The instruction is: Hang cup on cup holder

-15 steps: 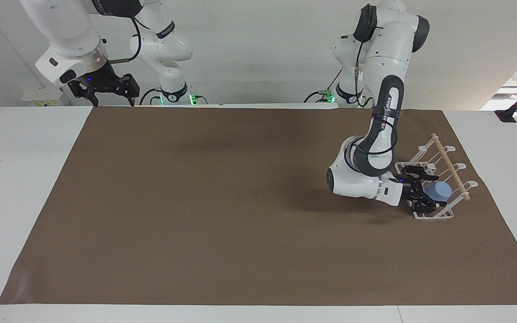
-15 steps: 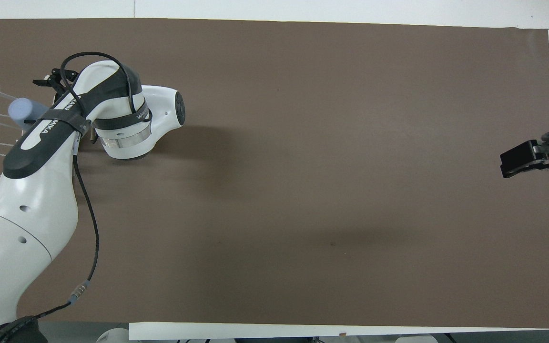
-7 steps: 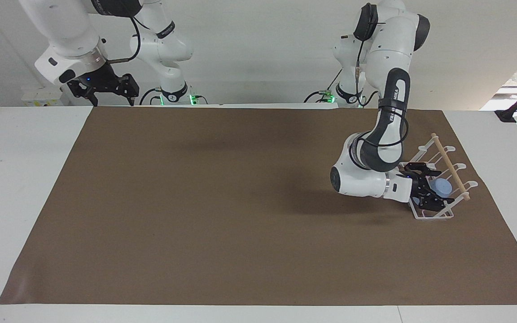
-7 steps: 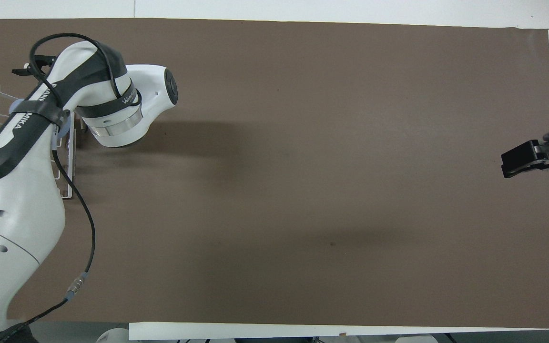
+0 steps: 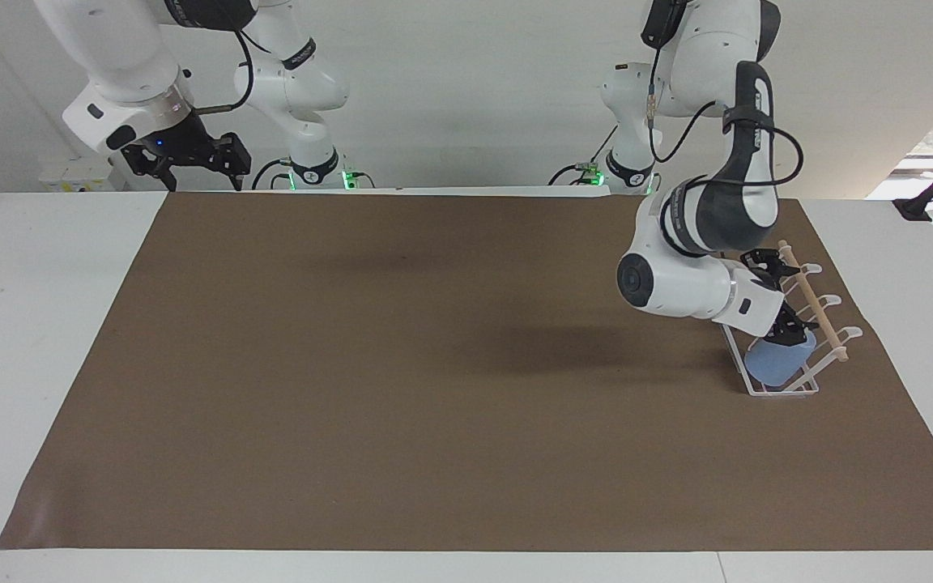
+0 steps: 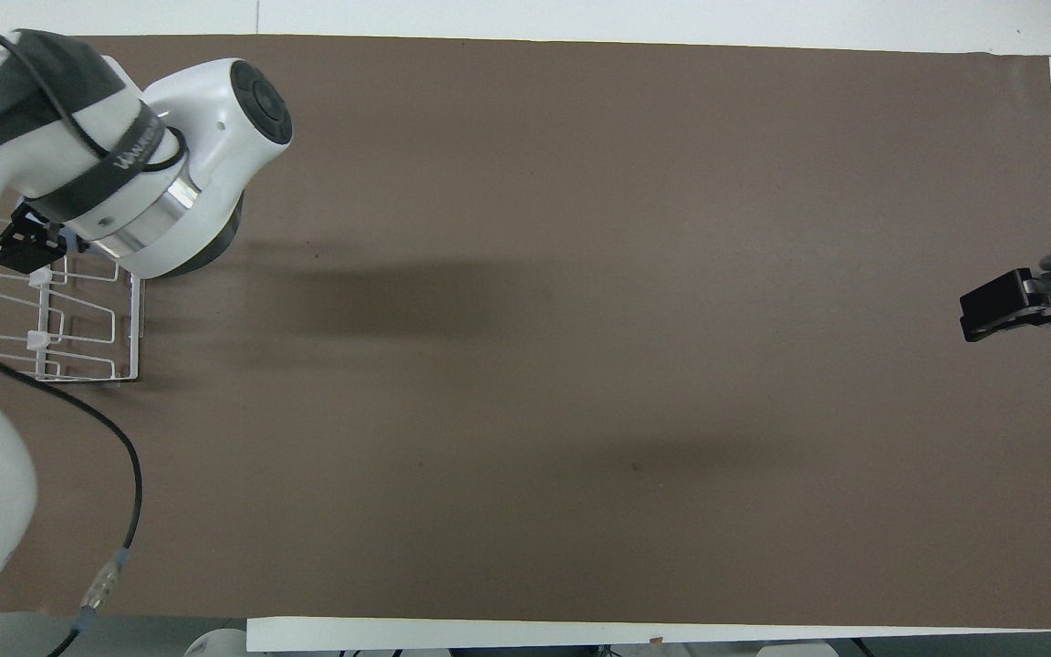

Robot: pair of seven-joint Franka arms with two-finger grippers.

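Blue plastic, the cup (image 5: pixel 778 362) sat mouth-down on a prong of the holder (image 5: pixel 808 387) at the left arm's end of the counter (image 5: pixel 434 364). The left end effector (image 5: pixel 786 328), spread, hung just above the cup, apparently released. The right end effector (image 5: pixel 191 158), also spread, waited. Remaining move, by judgement: retract clear of the prongs.

The brown sheet (image 5: pixel 402 372) covering most of the table (image 5: pixel 37 340) looks like matt paper, flat and a bit dull, no shine at all. The table itself is smooth white, slightly satin. Right under the left tool (image 5: pixel 784 312) the cup holder (image 5: pixel 790 387) is thin white coated wire, smooth, with a pale bare-wood dowel (image 5: pixel 813 301) across its top. The cup (image 5: pixel 776 361) just below that tool is light-blue plastic, plain and smooth, soft sheen only. Arm shells are glossy white plastic with matt black bands; both tools, the right tool (image 5: pixel 191 158) included, are matt black.
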